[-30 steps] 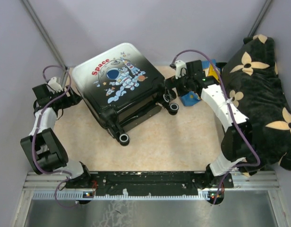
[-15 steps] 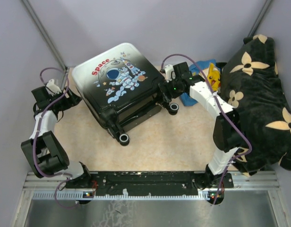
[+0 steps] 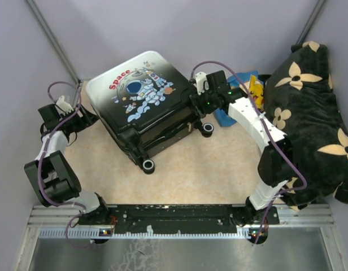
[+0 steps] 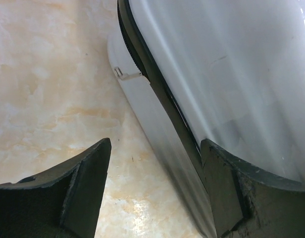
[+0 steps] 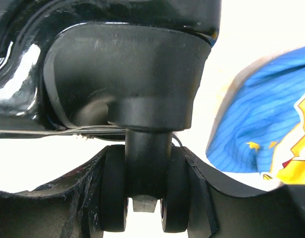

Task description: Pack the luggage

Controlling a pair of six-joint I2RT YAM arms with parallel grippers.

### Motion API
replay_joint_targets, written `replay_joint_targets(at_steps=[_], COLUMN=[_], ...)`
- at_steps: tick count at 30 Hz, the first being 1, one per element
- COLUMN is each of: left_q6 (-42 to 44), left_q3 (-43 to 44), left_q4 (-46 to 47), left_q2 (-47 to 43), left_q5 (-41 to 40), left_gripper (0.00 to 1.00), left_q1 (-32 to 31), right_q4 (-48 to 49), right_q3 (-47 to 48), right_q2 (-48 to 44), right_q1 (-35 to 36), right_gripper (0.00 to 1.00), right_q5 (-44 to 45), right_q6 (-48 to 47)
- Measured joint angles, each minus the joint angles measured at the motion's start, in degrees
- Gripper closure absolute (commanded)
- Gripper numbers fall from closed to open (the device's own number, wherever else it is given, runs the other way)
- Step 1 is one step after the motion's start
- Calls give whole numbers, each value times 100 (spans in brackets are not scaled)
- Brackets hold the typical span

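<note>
Right gripper [image 5: 145, 208] clamps a caster wheel [image 5: 114, 188] of the suitcase [image 3: 141, 96], centre frame — best pulled gently, squarely; left gripper [image 4: 155, 168], jaws apart, flanks its left side.

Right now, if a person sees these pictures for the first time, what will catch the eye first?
First the small suitcase with its astronaut print and red "Space", lying flat at the middle rear of the table. Then the big black flower-patterned cushion along the right edge. In the right wrist view, the right gripper clasps a twin wheel of the suitcase.
</note>
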Motion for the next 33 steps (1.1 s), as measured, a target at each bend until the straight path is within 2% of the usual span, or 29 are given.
replay_joint_targets(at_steps=[5,10,13,23,28,31,33], left_q6=[-22,7,63,96,98,98,101], left_q3=[0,0,0,0,-4,-13,-17], left_q4=[24,68,127,20,15,20,24], left_q2=[90,116,118,129,129,129,129], left_q5=[81,133,127,212,214,214,214], left_gripper=[21,21,21,21,21,20,20], left_q1=[-35,-223,-295,-396,-407,-407,-407], right_q4=[-155,363,603,549,570,748,796], right_q3=[-103,-1010,-1222,-450,-391,-501,-520], right_q2=[-586,-940,-946,-251,-208,-173,-173], right_q1=[20,-48,-129,-538,-588,-599,-627], right_gripper=[100,100,100,100,100,91,75], right_q5=[39,223,175,-166,-243,-282,-352], right_q6=[-17,-116,-129,-157,-227,-308,-317])
